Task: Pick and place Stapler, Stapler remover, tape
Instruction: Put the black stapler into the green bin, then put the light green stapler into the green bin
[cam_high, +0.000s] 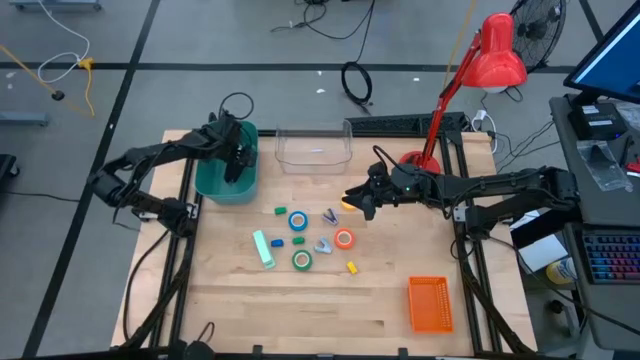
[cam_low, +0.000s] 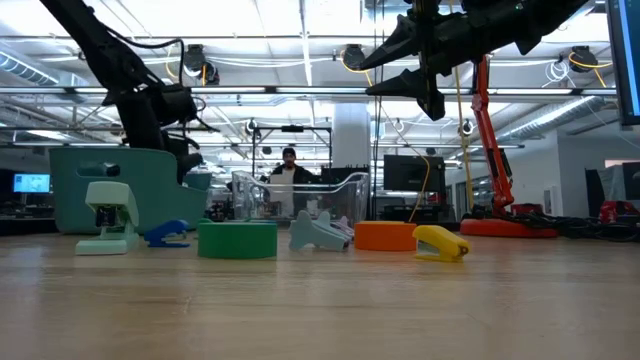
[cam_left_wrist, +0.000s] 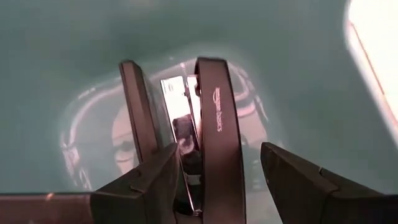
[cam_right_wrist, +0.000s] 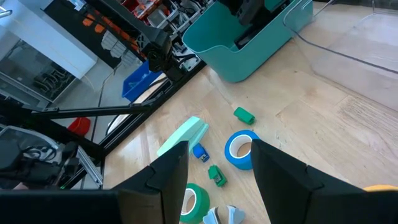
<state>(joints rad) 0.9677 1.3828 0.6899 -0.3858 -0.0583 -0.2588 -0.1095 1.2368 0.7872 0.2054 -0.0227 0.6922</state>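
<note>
A black stapler (cam_left_wrist: 217, 118) lies sprung open inside the teal bin (cam_high: 215, 185) at the table's far left. My left gripper (cam_left_wrist: 221, 180) reaches down into that bin, open, with the stapler's near end between its fingers. On the table's middle lie a blue tape (cam_high: 297, 221), an orange tape (cam_high: 344, 238), a green tape (cam_high: 302, 260), a mint stapler (cam_high: 264, 248), a blue stapler remover (cam_high: 329, 215) and a grey one (cam_high: 324, 244). My right gripper (cam_high: 352, 198) hangs open high above them, holding nothing. My left gripper comes at the stapler steeply from above, its fingers along the stapler's length. One finger (cam_left_wrist: 149, 180) overlaps the stapler's base arm (cam_left_wrist: 140, 112); whether it touches I cannot tell. The other finger (cam_left_wrist: 298, 186) stands apart from the top arm.
A clear plastic bin (cam_high: 313, 148) stands at the far middle, and an orange basket (cam_high: 430, 303) at the near right. A red lamp (cam_high: 495, 60) rises at the far right. Small green, blue and yellow staplers (cam_high: 352, 267) lie among the rolls. A yellow thing (cam_high: 347, 204) shows beside my right gripper.
</note>
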